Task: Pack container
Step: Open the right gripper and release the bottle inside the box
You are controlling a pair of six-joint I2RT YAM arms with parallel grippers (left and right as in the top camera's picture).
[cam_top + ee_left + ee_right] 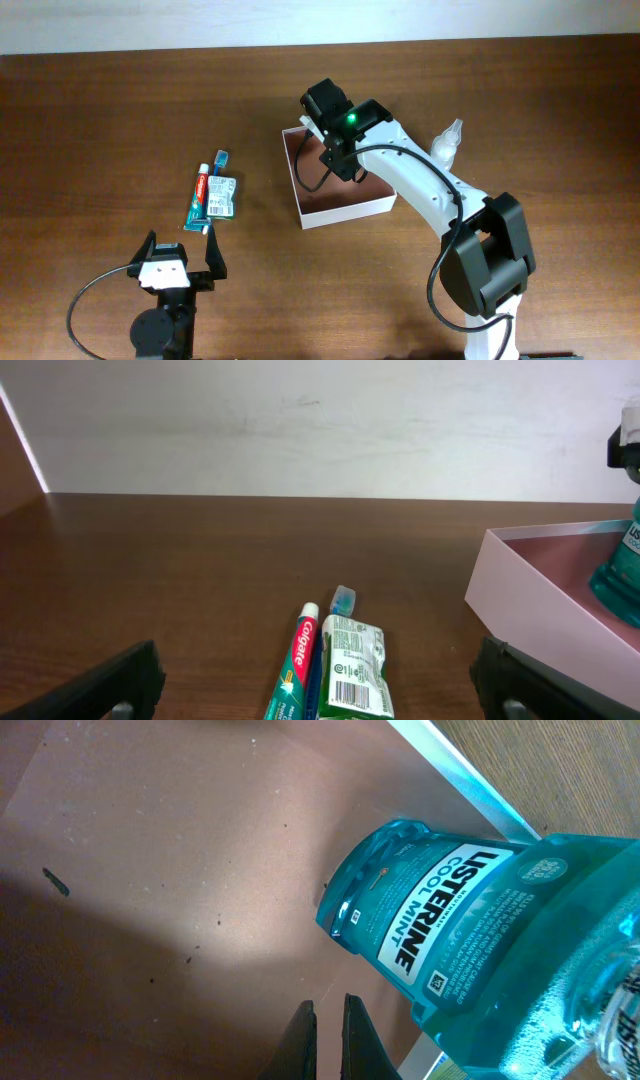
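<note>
Nearest you, your left hand [182,252] hung well above the surface [100,120] with its jaws spread wide and nothing between them. Nothing was picked up on that side.

Just beyond it lay the unpacked group, close together on the wood. There was a Colgate toothpaste tube [199,201], a green packet [223,197] touching its right side, and a blue-headed toothbrush [219,160] poking out past both. All three sat well apart from the container [345,211], so by my reckoning that was the work you had left.

Farther on, the container sat square on the surface, white walls up and reddish-brown floor showing. That's your progress. A teal Listerine mouthwash bottle [450,920] was inside it, against the wall on the far side from the left arm. Whether it stood or leaned there, I couldn't tell.

Your right hand [328,1005] hovered over the box floor just beside that bottle. Its fingers were pinched almost together with nothing visible between them, so I'd judge the bottle was delivered and no longer gripped.

Farthest out, past your right arm, a small pale bottle [447,140] with a nozzle stood on the surface outside the box. If it belonged to the load, that made four items to go, with one in.
</note>
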